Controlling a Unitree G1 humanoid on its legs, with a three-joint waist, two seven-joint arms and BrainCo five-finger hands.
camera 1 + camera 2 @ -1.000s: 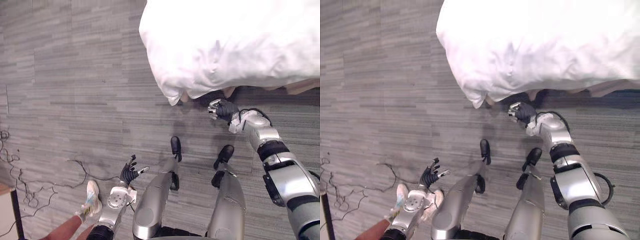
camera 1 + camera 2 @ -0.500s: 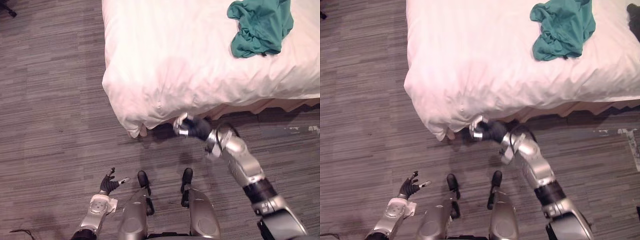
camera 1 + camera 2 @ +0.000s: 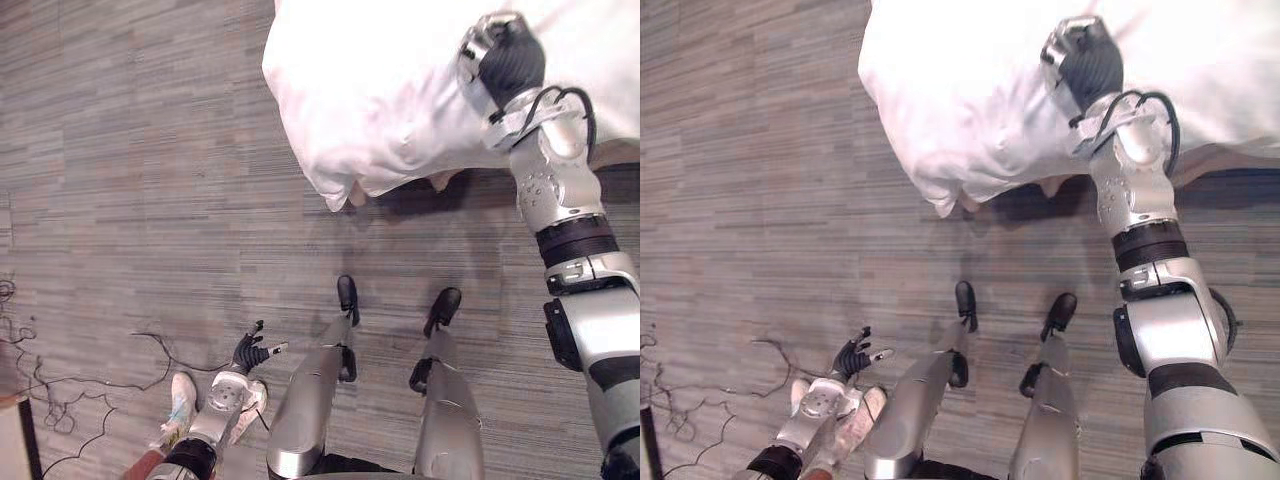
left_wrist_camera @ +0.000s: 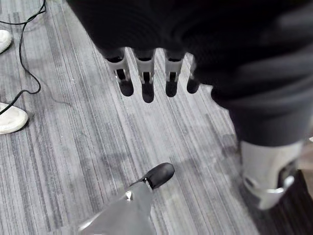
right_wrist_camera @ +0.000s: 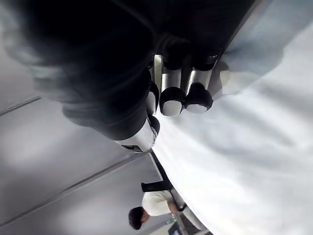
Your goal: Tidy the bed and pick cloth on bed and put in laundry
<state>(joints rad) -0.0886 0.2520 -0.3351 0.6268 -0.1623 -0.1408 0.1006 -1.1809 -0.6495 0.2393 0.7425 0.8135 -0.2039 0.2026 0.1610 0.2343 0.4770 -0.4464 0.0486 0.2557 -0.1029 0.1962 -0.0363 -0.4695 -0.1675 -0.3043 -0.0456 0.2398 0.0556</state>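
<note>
The right robot hand (image 3: pixel 503 58) hangs over the bed's white cover (image 3: pixel 370 90), just right of its drooping corner (image 3: pixel 335 190). Its fingers (image 5: pixel 172 100) are curled with nothing seen in them. The cover's near edge runs rightward from that corner. The left robot hand (image 3: pixel 250 352), fingers relaxed, sits well away from the corner, low over the grey plank floor (image 3: pixel 150 150), so the right arm looks nearer.

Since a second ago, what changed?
The right robot hand rose from below the edge of the rumpled white duvet to over it; whether it grips is unclear. The left robot hand stays open, low over the grey plank floor. The camera shifted too.
</note>
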